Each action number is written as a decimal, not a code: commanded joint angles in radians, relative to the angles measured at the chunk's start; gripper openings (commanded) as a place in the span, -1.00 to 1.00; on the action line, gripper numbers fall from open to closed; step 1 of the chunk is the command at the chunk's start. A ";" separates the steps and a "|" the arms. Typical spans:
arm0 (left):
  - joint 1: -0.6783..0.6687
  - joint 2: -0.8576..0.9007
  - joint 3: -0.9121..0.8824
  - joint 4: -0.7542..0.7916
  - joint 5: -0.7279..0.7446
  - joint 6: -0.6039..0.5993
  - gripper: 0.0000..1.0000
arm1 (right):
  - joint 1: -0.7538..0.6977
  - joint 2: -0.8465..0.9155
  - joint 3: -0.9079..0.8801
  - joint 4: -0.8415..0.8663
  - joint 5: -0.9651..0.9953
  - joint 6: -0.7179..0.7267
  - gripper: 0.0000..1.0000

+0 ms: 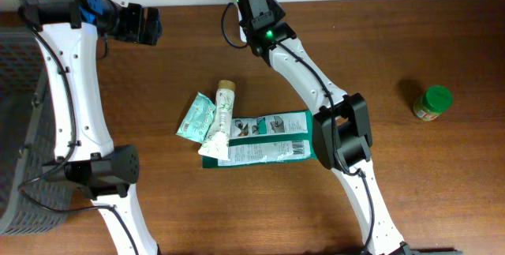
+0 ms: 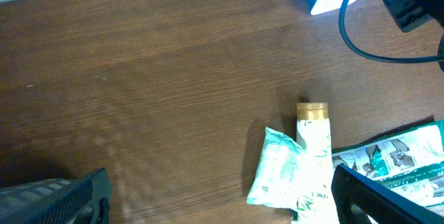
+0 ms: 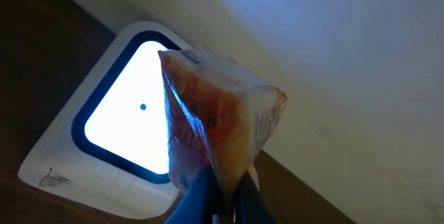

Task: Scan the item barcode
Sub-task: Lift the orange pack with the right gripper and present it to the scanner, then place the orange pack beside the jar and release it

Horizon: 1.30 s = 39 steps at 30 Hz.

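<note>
Right gripper (image 3: 222, 197): clamped on crinkled orange plastic packet (image 3: 220, 116), facing lit white scanner (image 3: 114, 113). Left gripper (image 2: 222, 203): spread wide, empty, above brown wooden worktop (image 2: 173, 78).

my left arm (image 1: 75, 89) reaches forward, wrist turned inward, left gripper (image 2: 222, 207) spread wide — my right arm (image 1: 308, 73) stretches forward too, right gripper (image 3: 218, 197) pinched tight on a packet (image 3: 222, 113).

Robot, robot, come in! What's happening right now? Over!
Left gripper open, empty. Right gripper shut on crinkly orange plastic packet, held at glowing white scanner window. Nothing seen blocking it.
</note>
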 commanded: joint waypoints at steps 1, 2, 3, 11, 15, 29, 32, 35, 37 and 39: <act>0.004 -0.006 0.010 0.001 0.007 0.016 0.98 | -0.001 -0.104 0.017 -0.032 -0.063 0.071 -0.92; 0.004 -0.006 0.010 0.001 0.007 0.016 0.99 | -0.001 -0.141 0.017 -0.064 -0.088 0.121 -0.92; 0.004 -0.006 0.010 0.001 0.007 0.016 0.98 | -0.002 -0.182 0.017 -0.109 -0.111 0.182 -0.92; 0.004 -0.006 0.010 0.001 0.007 0.016 0.98 | -0.057 -0.457 0.017 -0.756 -0.245 0.359 -0.92; 0.004 -0.006 0.010 0.001 0.007 0.016 0.98 | -0.182 -0.464 0.004 -1.072 -0.246 0.588 -0.91; 0.004 -0.006 0.010 0.001 0.007 0.016 0.99 | -0.651 -0.450 -0.558 -0.787 -0.246 0.883 -0.92; 0.004 -0.006 0.010 0.001 0.007 0.016 0.98 | -0.710 -0.450 -0.581 -0.746 -0.246 0.870 -0.85; 0.004 -0.006 0.010 0.001 0.007 0.016 0.98 | -0.716 -0.450 -0.581 -0.737 -0.246 0.867 -0.65; 0.004 -0.006 0.010 0.001 0.007 0.016 0.98 | -0.715 -0.450 -0.581 -0.738 -0.246 0.867 -0.49; 0.004 -0.006 0.010 0.001 0.007 0.016 0.99 | -0.715 -0.450 -0.581 -0.742 -0.252 0.867 -0.48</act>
